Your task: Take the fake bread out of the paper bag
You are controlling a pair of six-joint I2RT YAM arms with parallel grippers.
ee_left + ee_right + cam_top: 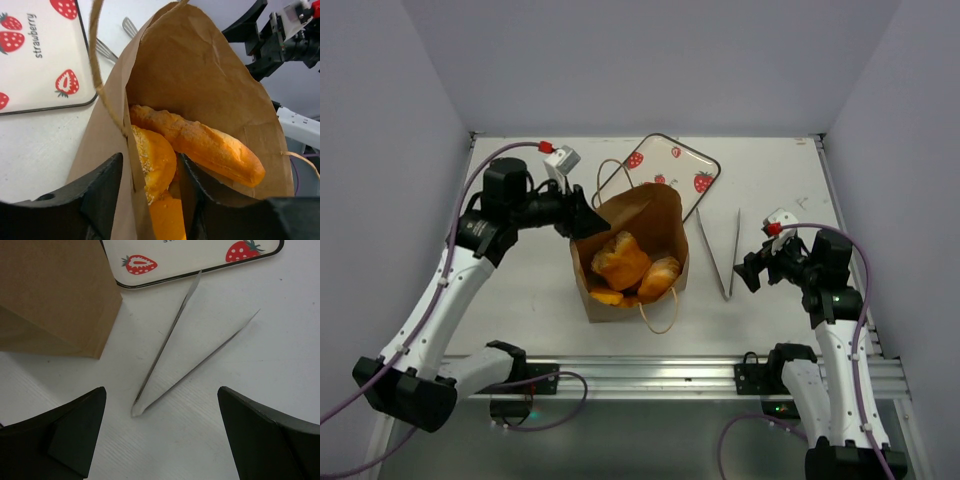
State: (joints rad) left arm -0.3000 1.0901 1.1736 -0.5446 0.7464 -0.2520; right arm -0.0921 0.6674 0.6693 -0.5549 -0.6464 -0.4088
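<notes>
Left wrist view: left hand (150, 172) apart, astride a wall of the paper bag (200, 65); right hand (161, 392) wide apart. Could pinch paper with the fake bread (200, 142), dragging the bag.

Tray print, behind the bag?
The tray has red strawberries on white, dark rim; clearest in left wrist view.

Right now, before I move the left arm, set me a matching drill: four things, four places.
Things:
1 baguette
2 tongs
3 strawberry tray
4 left end effector

Places:
A astride the paper bag rim, one finger inside and one outside
B inside the bag
C beyond the bag, on the far side
D lying flat, right of the bag

Pairs: 1-B, 2-D, 3-C, 4-A
</notes>
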